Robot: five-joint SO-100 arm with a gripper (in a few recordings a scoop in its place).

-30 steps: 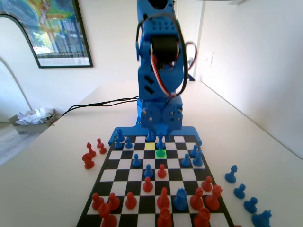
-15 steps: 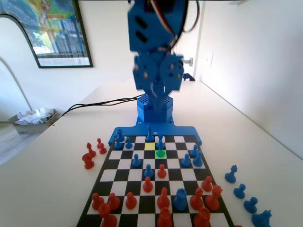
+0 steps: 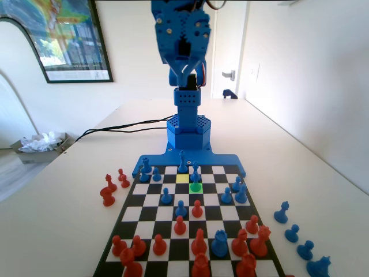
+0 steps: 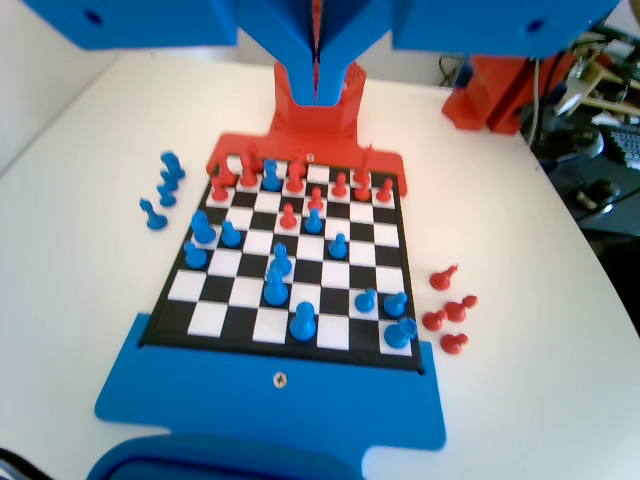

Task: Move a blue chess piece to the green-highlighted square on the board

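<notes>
A small blue pawn point(image 3: 195, 185) stands upright on the green-highlighted square point(image 3: 191, 188), three rows from the board's point(image 3: 190, 268) far end; the tint colours its base. From the wrist view the same pawn point(image 4: 283, 262) sits mid-board point(image 4: 280, 378), with another blue pawn point(image 4: 275, 291) just in front of it. My gripper point(image 3: 186, 73) hangs high above the far end of the board, well clear of all pieces. Its jaws are pressed together with nothing between them, and the gripper point(image 4: 317, 70) shows only a thin seam.
A paler yellow-green square point(image 3: 182, 178) lies diagonally behind the green one, and a tall pointed blue piece point(image 3: 183, 162) stands in the far row. Red pieces point(image 3: 199, 242) crowd the near rows. Red pawns point(image 3: 109, 190) lie off the board's left side, blue pieces point(image 3: 293, 232) off its right.
The arm has swung up from low over the board's far rows to high above it, carrying nothing. The pawn on the green square has not moved.
</notes>
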